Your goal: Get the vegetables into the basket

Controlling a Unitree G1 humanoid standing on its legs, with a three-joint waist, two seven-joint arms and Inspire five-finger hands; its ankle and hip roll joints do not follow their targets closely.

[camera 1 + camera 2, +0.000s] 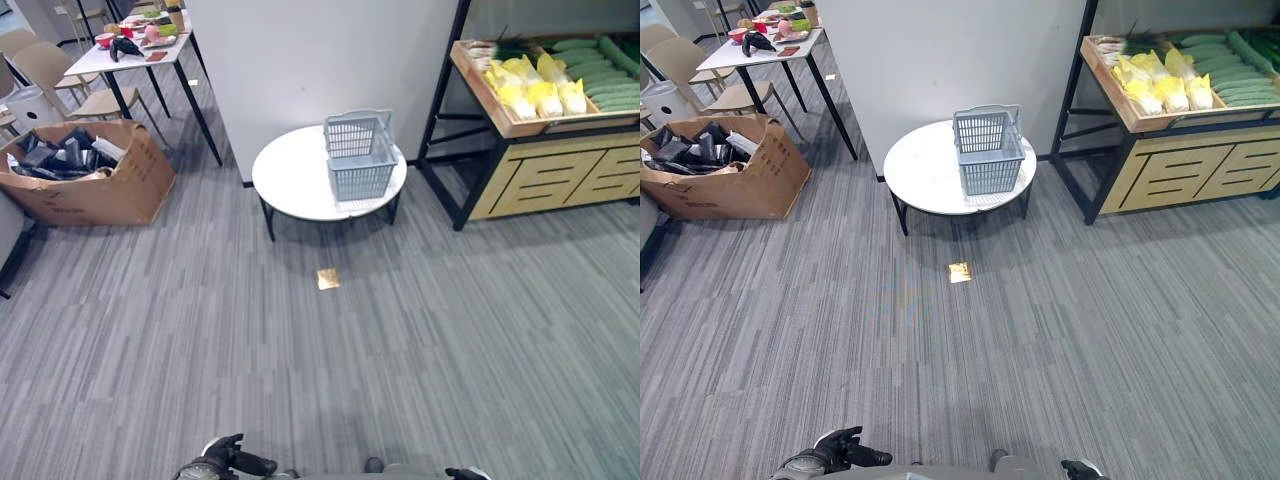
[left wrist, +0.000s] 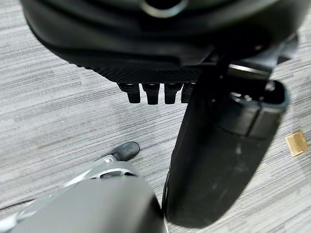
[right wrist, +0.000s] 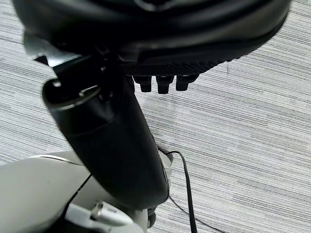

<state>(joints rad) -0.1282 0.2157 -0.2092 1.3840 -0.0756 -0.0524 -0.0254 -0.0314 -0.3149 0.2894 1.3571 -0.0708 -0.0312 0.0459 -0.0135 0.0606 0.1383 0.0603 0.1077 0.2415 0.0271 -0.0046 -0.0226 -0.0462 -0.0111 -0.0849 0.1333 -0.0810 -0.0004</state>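
Open cardboard box [image 1: 90, 180] of dark items left; cluttered white desk [image 1: 125, 55] behind; gold square [image 1: 328, 279] on carpet.

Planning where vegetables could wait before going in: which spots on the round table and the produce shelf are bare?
The round white table is bare on its left half, beside the basket. The basket itself looks empty. The shelf tray is crowded with yellow-white cabbages and green cucumbers.
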